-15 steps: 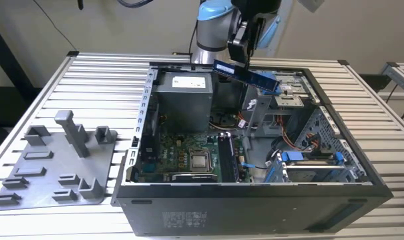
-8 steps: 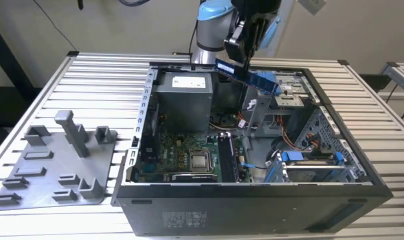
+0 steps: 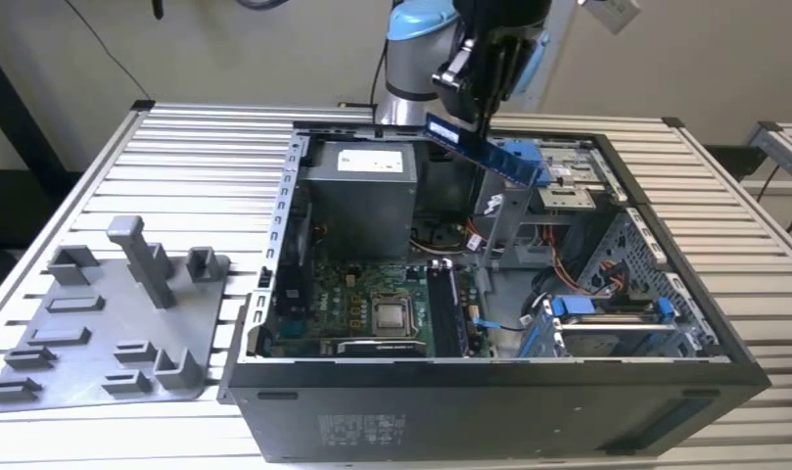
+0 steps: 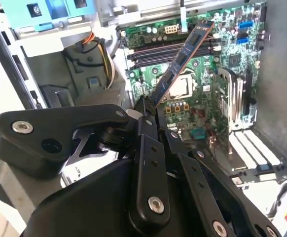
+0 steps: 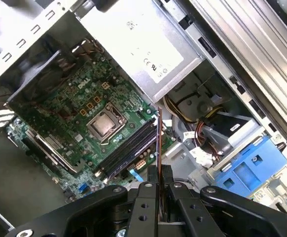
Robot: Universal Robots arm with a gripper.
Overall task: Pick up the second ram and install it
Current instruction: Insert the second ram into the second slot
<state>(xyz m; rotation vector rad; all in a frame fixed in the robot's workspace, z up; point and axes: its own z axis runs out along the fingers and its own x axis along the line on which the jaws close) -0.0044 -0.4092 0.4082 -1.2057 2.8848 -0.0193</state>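
The second ram (image 3: pixel 485 149) is a thin dark-blue strip held high over the open computer case (image 3: pixel 500 392), tilted down toward the exterior view's right. My gripper (image 3: pixel 478 98) is shut on it near its middle. In the second wrist view the strip (image 4: pixel 183 57) runs from my fingertips (image 4: pixel 144 109) out over the green motherboard (image 4: pixel 202 103). The first wrist view catches it edge-on (image 5: pixel 159 140), above the long black slots (image 5: pixel 128 148). The slots (image 4: pixel 173 49) lie beside the bare processor, well below the strip.
Inside the case, a grey power supply (image 3: pixel 356 186) stands at the back and a blue drive cage (image 3: pixel 605 313) at the exterior view's right. A grey fixture plate (image 3: pixel 109 323) with upright holders lies on the slatted table at the exterior view's left. Orange and yellow cables (image 5: pixel 202 128) run near the slots.
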